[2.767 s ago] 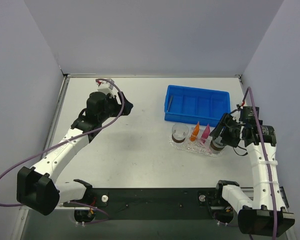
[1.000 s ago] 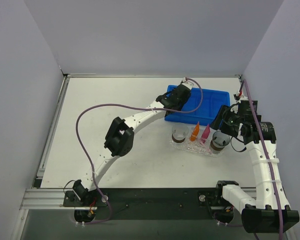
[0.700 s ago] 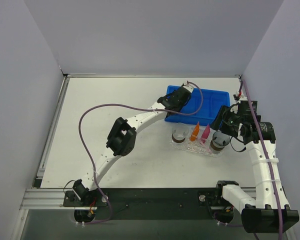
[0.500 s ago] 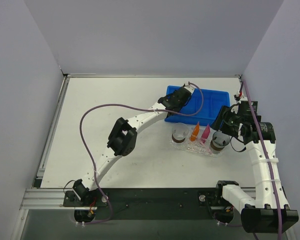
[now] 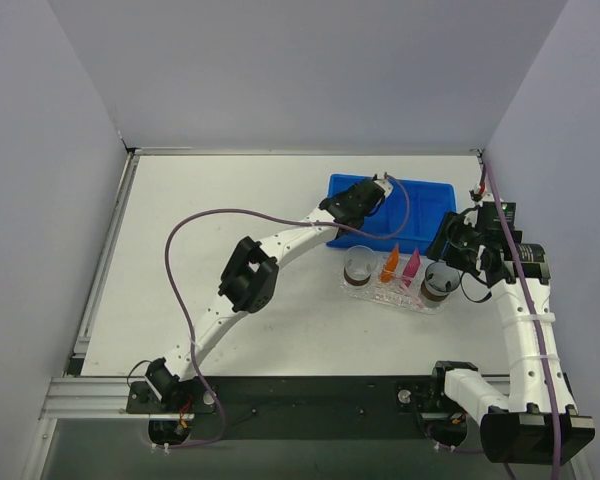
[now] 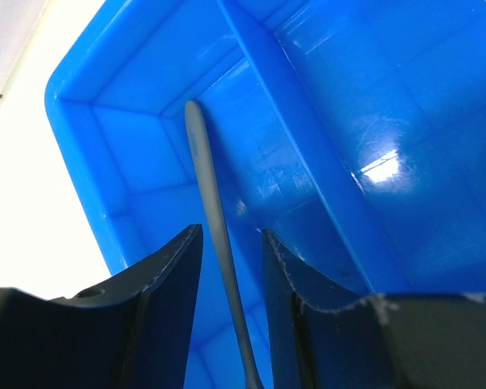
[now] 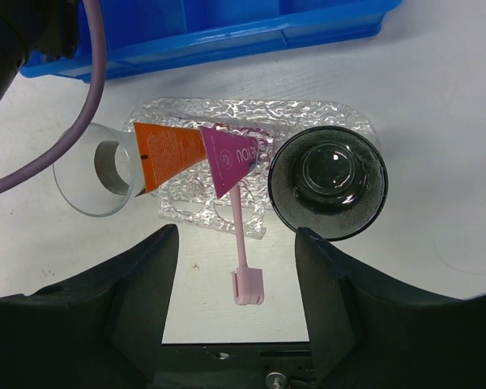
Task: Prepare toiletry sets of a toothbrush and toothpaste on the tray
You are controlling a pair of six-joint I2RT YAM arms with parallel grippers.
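Tray (image 7: 308, 113): clear and bumpy, right of centre on the table (image 5: 230, 220), long axis left to right. There is bare table along its near side and to its left. The bin's near wall runs close along its far side.

- Pink brush (image 7: 241, 243): handle runs near to far. The far end is tucked under the magenta tube and the head (image 7: 247, 288) sticks out past the tray's near edge.
- Clear cup (image 7: 97, 178): at the tray's left end; cannot tell whether it stands on the tray or just beside it.
- Orange tube (image 7: 166, 154) and magenta tube (image 7: 227, 158): side by side, slightly apart, between the cups.
- Dark cup (image 7: 328, 182): at the tray's right end.
- Right gripper (image 7: 235, 235): above the tray, jaws spread wide and empty.

Bin (image 5: 435, 200): blue, with compartments, far right of the table and close to the back wall.

- Toothbrush (image 6: 211, 211): thin dark grey stick in the bin's leftmost compartment. Its long axis runs straight away from the left wrist, slightly slanted, and the tip ends at the foot of a wall beside the divider (image 6: 292, 154).
- Left gripper (image 6: 231, 233): reaching into that compartment, jaws partly parted and released. The shaft lies in the gap between the fingers (image 6: 166, 292), with blue showing on both sides and nothing touching. The outer wall and the divider stand close by, so there is little room sideways.
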